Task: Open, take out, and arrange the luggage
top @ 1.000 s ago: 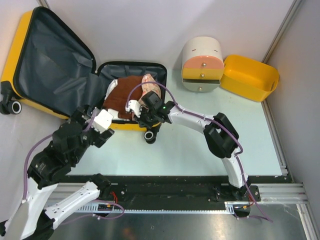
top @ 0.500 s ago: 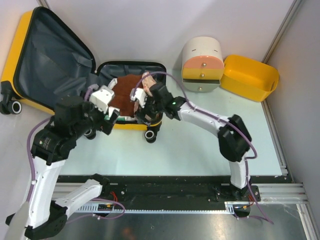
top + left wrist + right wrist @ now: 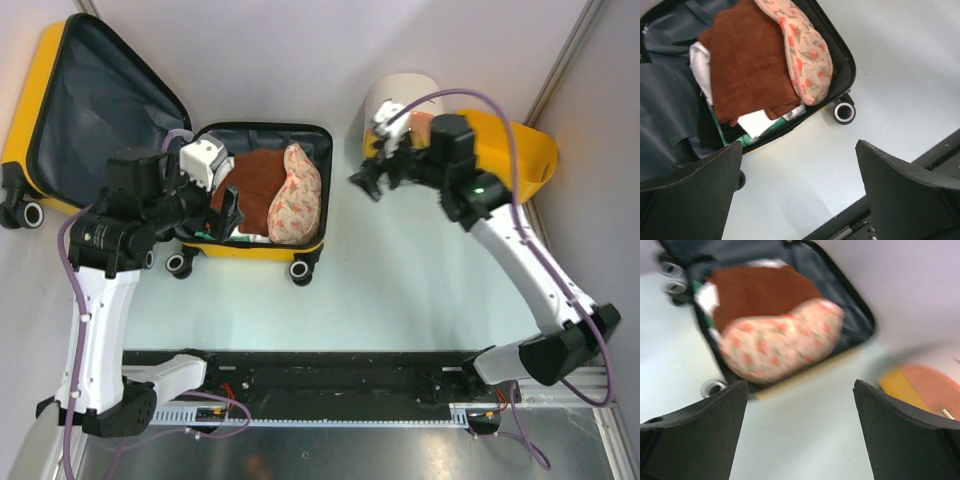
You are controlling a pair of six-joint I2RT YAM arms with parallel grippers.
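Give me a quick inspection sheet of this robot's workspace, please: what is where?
Surface: pale table, bare in the middle.
Job's things: luggage lies open, lid swung to the left; its base holds a brown cloth, a floral pouch and white items underneath.
Clutter: drawer cabinet and yellow bin at the far right, partly behind the right arm.
Tools: left tool open, empty, above the luggage's near edge; right tool open, empty, beside the cabinet.
Cables: purple cables loop along both arms; no snag seen.
Surroundings: white walls, metal frame post, black rail at the near edge.
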